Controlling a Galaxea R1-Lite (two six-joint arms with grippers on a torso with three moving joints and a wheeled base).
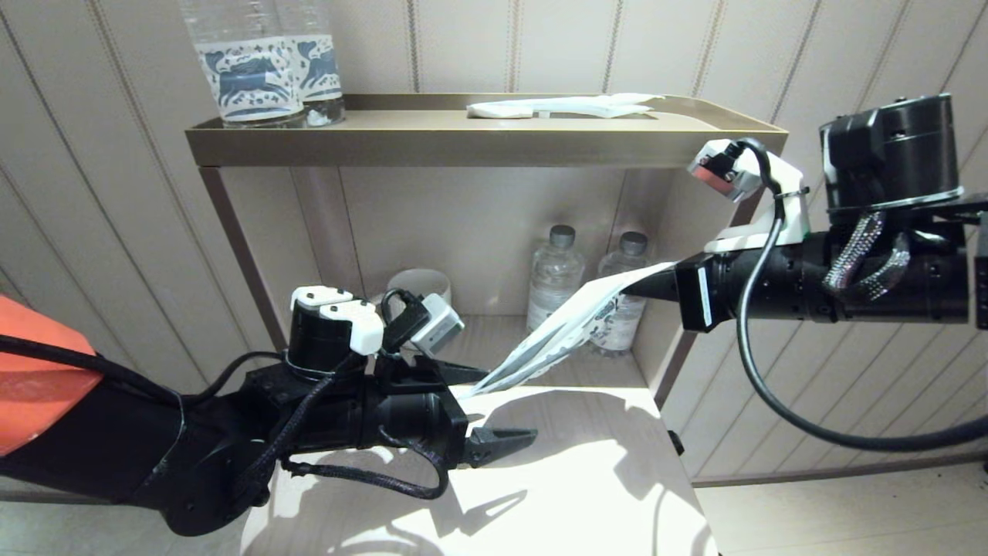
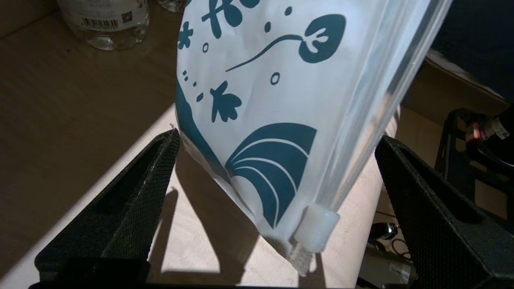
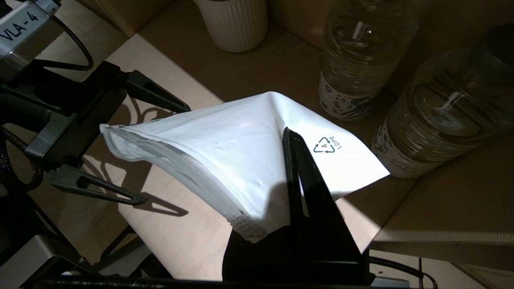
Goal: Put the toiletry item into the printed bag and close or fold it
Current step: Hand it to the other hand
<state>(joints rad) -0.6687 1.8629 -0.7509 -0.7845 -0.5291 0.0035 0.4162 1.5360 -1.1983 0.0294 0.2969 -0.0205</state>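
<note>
The left gripper (image 1: 494,409) is spread wide around the lower end of the printed bag (image 1: 563,328), above the pale table (image 1: 587,479). A white cup (image 1: 421,286) and two bottles (image 1: 556,274) are seen on the shelf behind. The bag's upper corner is pinched by the clenched right gripper (image 1: 656,284).
</note>
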